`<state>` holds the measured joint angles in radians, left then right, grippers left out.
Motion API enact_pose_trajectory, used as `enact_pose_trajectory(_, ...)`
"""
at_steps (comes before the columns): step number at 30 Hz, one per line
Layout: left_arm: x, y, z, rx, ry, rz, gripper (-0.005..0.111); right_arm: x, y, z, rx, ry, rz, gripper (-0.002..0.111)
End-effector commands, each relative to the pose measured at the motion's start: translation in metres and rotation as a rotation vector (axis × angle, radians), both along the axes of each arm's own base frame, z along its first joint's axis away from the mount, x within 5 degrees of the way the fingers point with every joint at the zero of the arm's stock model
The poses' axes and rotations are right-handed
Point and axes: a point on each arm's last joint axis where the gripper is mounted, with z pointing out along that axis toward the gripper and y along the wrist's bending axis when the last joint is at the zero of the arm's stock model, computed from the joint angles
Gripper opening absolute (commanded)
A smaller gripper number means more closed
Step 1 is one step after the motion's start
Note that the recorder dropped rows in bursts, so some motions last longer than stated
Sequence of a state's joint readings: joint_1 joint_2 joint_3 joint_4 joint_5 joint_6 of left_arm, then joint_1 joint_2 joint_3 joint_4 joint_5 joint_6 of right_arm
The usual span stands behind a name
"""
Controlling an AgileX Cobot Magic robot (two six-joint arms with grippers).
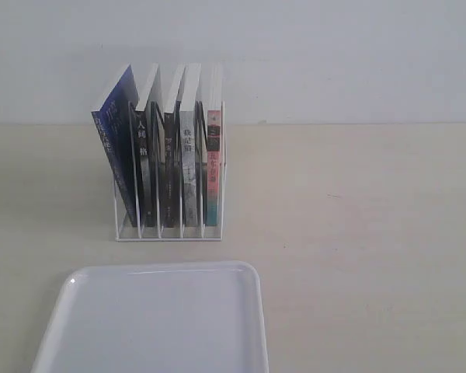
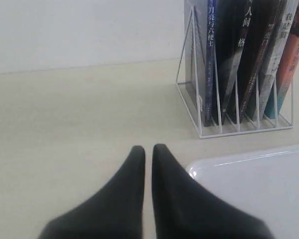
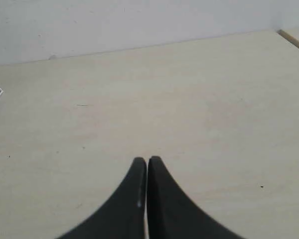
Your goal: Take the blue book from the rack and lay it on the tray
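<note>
Cameras about the rack
Exterior faces its front from over the tray; left wrist, low and closer, shares both; right wrist skims table beside it

Pale beige table with a matt, faintly speckled top, meeting a plain white wall along a straight line. Light is soft and even; shadows are weak. A brown strip borders one table corner.

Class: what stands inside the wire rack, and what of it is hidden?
Five books stand in the rack, spines outward: the blue book leaning at the left end, three dark or grey ones, a pink one at the right. Their covers are mostly hidden by neighbours.
</note>
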<state>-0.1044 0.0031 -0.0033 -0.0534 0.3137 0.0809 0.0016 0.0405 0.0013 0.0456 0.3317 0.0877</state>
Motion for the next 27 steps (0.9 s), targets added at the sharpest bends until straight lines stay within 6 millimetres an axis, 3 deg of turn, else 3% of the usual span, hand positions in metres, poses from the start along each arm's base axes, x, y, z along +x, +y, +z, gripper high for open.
enact_pose_trajectory(1,0.0,0.0,-0.001,-0.006,0.002,0.005,0.005,0.0,-0.001,0.001,-0.094,-0.016,0.013,0.0)
enact_pose_trajectory(9,0.0,0.0,-0.001,-0.006,0.002,0.005,0.005,0.0,-0.001,0.001,-0.093,-0.016,0.014,0.0)
enact_pose_trajectory(13,0.0,0.0,-0.001,-0.006,0.002,0.005,0.005,0.002,-0.002,0.013,-0.151,-0.15,0.013,0.0)
enact_pose_trajectory(20,0.0,0.0,-0.001,-0.006,0.002,0.005,0.005,-0.003,-0.001,0.059,-0.128,-0.656,-0.02,0.0)
enact_pose_trajectory(23,0.0,0.0,-0.001,-0.006,0.002,0.005,0.005,-0.026,-0.001,0.098,0.025,-1.102,-0.005,0.0)
enact_pose_trajectory(27,0.0,0.0,-0.001,-0.006,0.002,0.005,0.005,-0.043,0.002,0.16,0.049,-1.16,0.036,0.0)
